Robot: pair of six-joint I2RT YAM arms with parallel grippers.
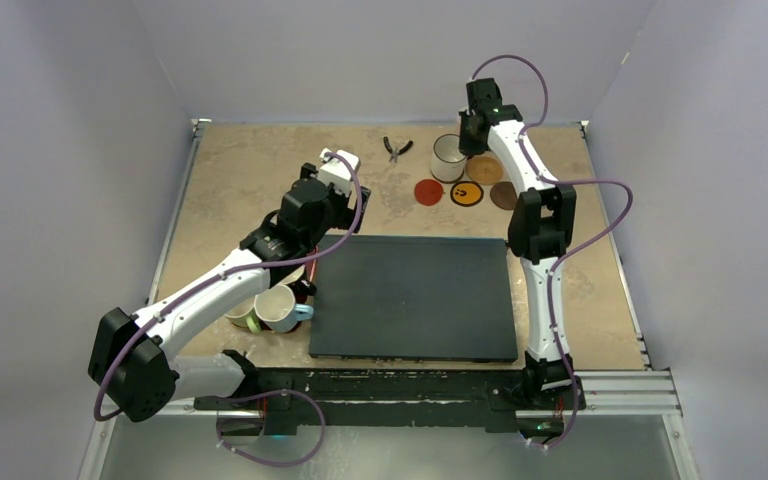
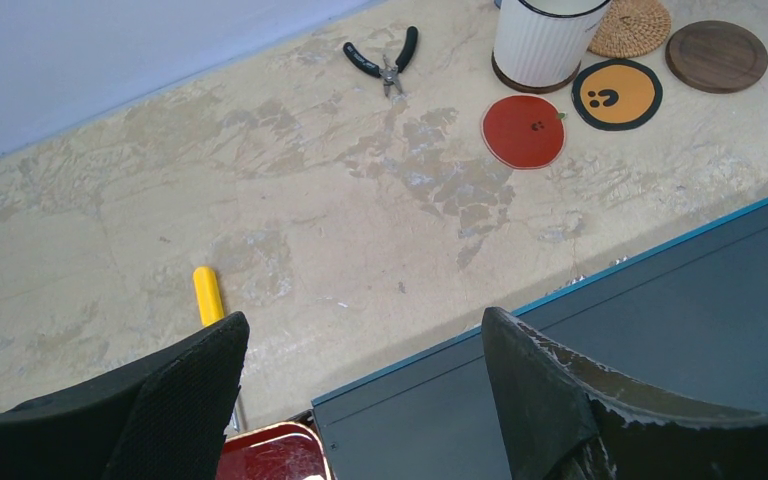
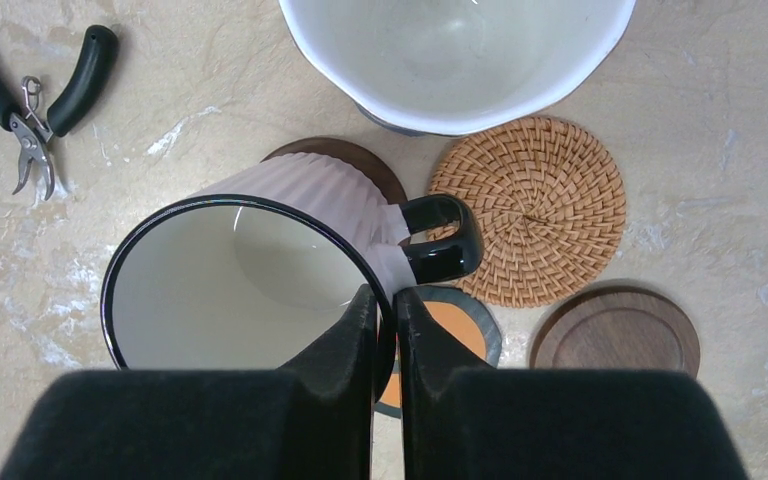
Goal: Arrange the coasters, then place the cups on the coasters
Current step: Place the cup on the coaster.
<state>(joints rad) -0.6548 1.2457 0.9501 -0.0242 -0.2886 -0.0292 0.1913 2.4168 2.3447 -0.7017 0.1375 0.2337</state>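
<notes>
Two pincers: right pincer (image 3: pixel 387 300) pinching rim of white mug (image 3: pixel 240 270), cork coaster (image 3: pixel 535 215) at its 3 o'clock; left pincer (image 2: pixel 362 320) gaping wide.

At the far side of the surface (image 1: pixel 250 180) a mug (image 1: pixel 448 157) stands on a coaster (image 3: pixel 352 158), with pliers (image 1: pixel 396 148) to its left and a second coaster (image 1: pixel 484 168) just to its right. Before them, three coasters (image 1: pixel 466 193) lie in a row. Nearer lies the mat (image 1: pixel 415 295), and just left of it a tray (image 2: pixel 275 455) and clustered mugs (image 1: pixel 275 308).

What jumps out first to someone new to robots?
The right end effector pinches the rim of a white mug with a black handle, standing on a dark coaster at the table's far side. A big black mat fills the centre; more mugs huddle by the left arm.
</notes>
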